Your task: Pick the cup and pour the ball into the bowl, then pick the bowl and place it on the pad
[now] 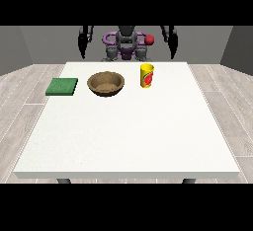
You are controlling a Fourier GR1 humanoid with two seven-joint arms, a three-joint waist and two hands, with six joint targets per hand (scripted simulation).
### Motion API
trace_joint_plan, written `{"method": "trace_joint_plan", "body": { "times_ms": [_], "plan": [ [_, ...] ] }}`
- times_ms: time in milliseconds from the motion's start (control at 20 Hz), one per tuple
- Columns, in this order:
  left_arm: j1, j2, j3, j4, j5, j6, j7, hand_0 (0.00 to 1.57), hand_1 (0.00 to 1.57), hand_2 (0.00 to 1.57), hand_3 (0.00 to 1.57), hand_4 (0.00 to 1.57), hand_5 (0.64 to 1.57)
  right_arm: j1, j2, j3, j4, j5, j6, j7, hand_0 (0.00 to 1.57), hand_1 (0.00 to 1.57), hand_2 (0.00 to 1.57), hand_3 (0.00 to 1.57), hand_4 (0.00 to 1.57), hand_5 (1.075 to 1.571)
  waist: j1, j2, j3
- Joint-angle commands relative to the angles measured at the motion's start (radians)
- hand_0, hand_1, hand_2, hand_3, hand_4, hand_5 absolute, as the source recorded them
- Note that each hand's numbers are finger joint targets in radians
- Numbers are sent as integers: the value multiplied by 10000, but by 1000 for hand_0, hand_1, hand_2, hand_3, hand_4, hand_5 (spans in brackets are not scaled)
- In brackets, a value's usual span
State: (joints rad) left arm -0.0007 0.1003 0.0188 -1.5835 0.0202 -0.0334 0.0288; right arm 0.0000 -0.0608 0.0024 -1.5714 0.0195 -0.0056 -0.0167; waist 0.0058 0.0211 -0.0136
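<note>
Hand at the view's right (172, 40) raised beside the torso, behind the far table edge, holding nothing; finger pose too small to read. Hand at the view's left (84, 40) likewise raised and empty-handed, fingers unreadable.

Yellow cup with red label (147, 75) forward of the right-side hand and a little inward, upright on the white table (128, 136). Brown bowl (105, 84) further inward, near the cup but apart from it. Green pad (62, 86) forward of the left-side hand, beside the bowl.

Ball not visible; presumably inside the cup.

Risks, as judged: knocking the cup over on approach, spilling the ball early; tilting too far from the bowl, sending the ball onto the table and rolling off.
</note>
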Motion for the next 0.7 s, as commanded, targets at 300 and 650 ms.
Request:
{"method": "trace_joint_plan", "body": {
  "times_ms": [300, 650],
  "plan": [
    [-796, -374, 483, -1353, 954, 493, 1548, 0, 0, 0, 0, 0, 1557, -49, -1347, -1293, -1138, -1883, 1473, 1438, 0, 0, 0, 0, 0, 1569, -571, -2519, 146],
    [-710, -91, 783, -2013, 1196, 194, 917, 0, 0, 0, 0, 0, 1547, 87, -1832, -2592, -650, -2817, 2314, 344, 0, 0, 0, 0, 0, 1570, -77, -1106, 138]
  ]
}}
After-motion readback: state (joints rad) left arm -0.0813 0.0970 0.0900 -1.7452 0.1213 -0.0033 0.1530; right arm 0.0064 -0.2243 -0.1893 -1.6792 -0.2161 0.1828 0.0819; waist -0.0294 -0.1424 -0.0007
